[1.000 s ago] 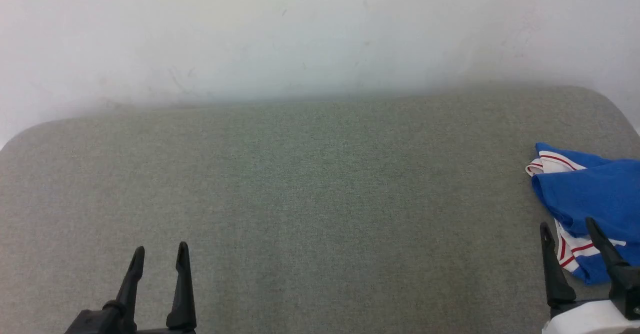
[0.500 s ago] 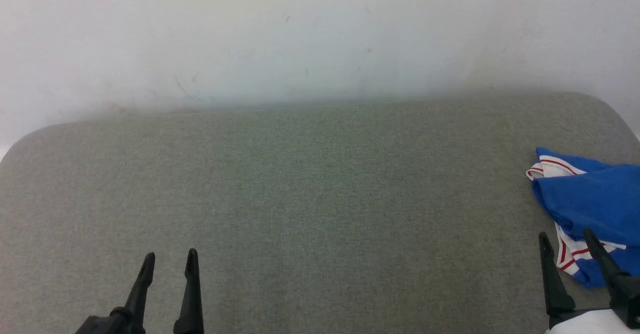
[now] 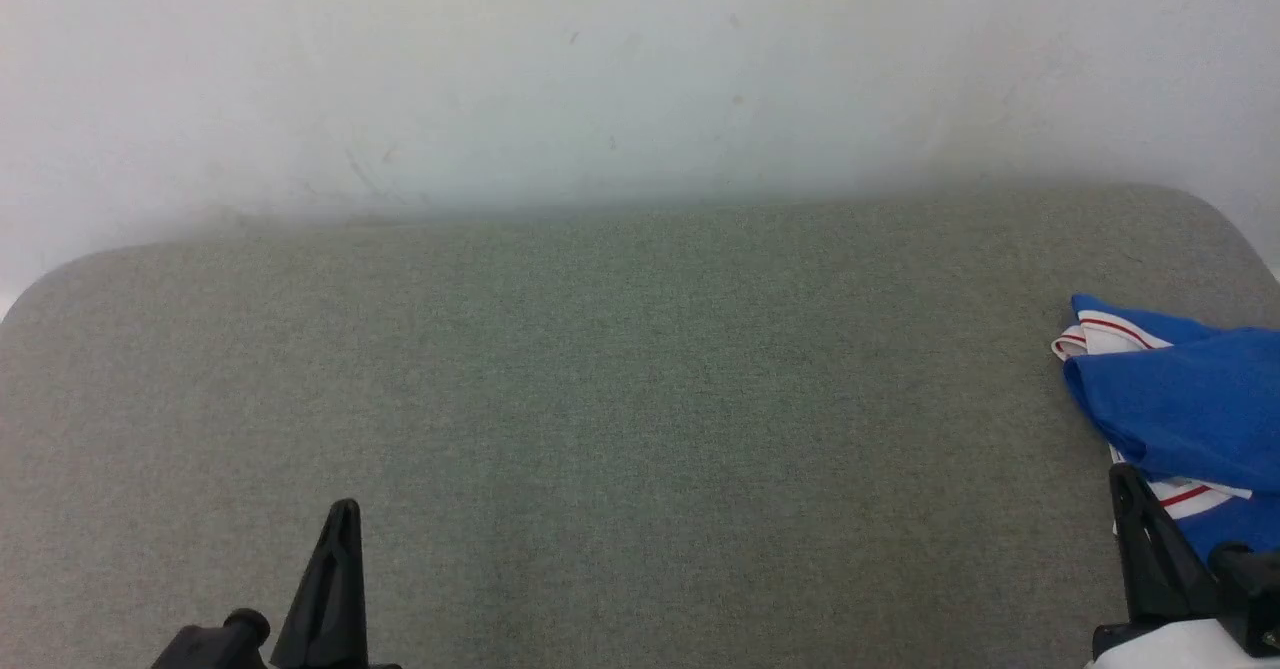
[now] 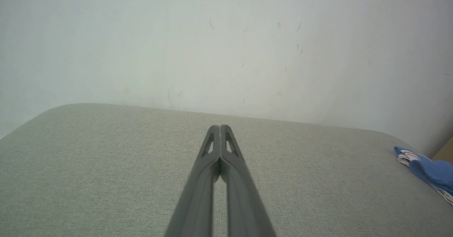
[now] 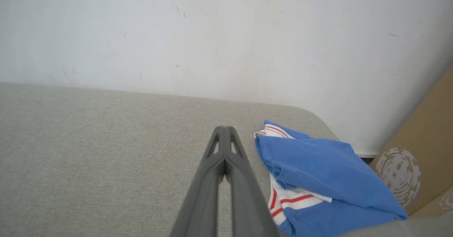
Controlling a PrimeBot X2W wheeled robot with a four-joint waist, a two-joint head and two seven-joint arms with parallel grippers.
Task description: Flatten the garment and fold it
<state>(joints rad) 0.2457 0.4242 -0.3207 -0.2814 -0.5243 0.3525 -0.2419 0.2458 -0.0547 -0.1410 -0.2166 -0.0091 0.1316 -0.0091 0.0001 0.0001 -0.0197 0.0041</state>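
The shirt (image 3: 1180, 404) is lying crumpled at the pad's (image 3: 640, 369) right edge; the left gripper (image 3: 345, 509) is hovering over the bare pad and the right gripper (image 3: 1125, 477) over the shirt's near edge, fingers pressed together, holding nothing

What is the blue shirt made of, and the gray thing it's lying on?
The blue shirt looks like soft, matte knit cloth: it folds and creases limply. The gray surface seems covered in woven fabric, probably upholstery: a fine speckled weave shows, corners rounded.

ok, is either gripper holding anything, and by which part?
Nothing is held. The left gripper and right gripper both have jaws shut with nothing between them; the garment lies bunched on the grey surface beside the right one.
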